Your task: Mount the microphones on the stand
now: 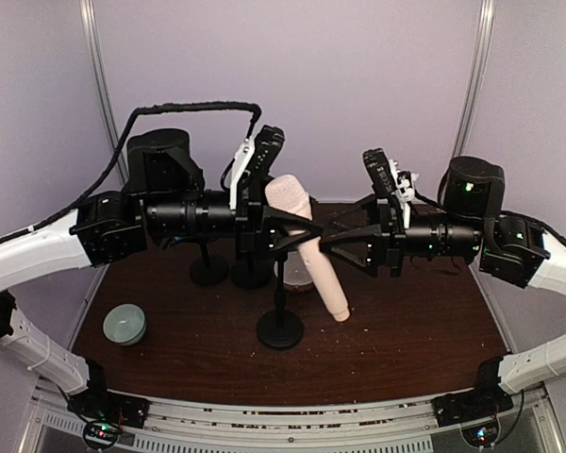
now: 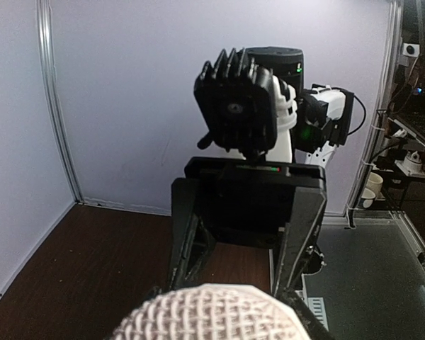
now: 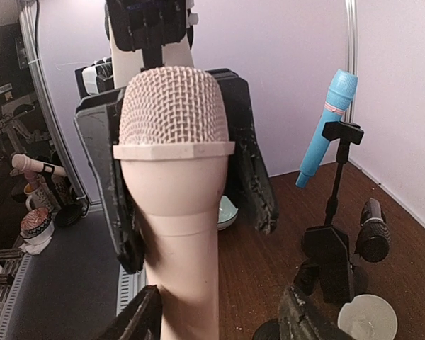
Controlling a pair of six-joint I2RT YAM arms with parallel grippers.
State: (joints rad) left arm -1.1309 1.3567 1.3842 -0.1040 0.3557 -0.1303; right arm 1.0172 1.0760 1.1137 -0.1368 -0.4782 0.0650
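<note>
The cream-pink microphone (image 1: 328, 283) hangs tilted above the table, mesh head (image 3: 171, 106) up. My left gripper (image 1: 300, 229) is shut on it just below the head, and its fingers (image 3: 103, 177) flank the neck in the right wrist view. My right gripper (image 1: 327, 242) faces the left one with its jaws open around the lower handle; one finger (image 3: 136, 320) is close beside the handle and the other stands well apart. The light blue microphone (image 3: 326, 127) sits in a stand clip (image 3: 342, 132). The black microphone (image 3: 374, 231) shows low at the right. A stand (image 1: 280, 326) stands below the held microphone.
A pale green bowl (image 1: 124, 324) sits at the table's left. A white bowl (image 3: 368, 319) lies beside the stand bases. Two more stand bases (image 1: 228, 272) stand behind the arms. Purple walls close in the back and sides.
</note>
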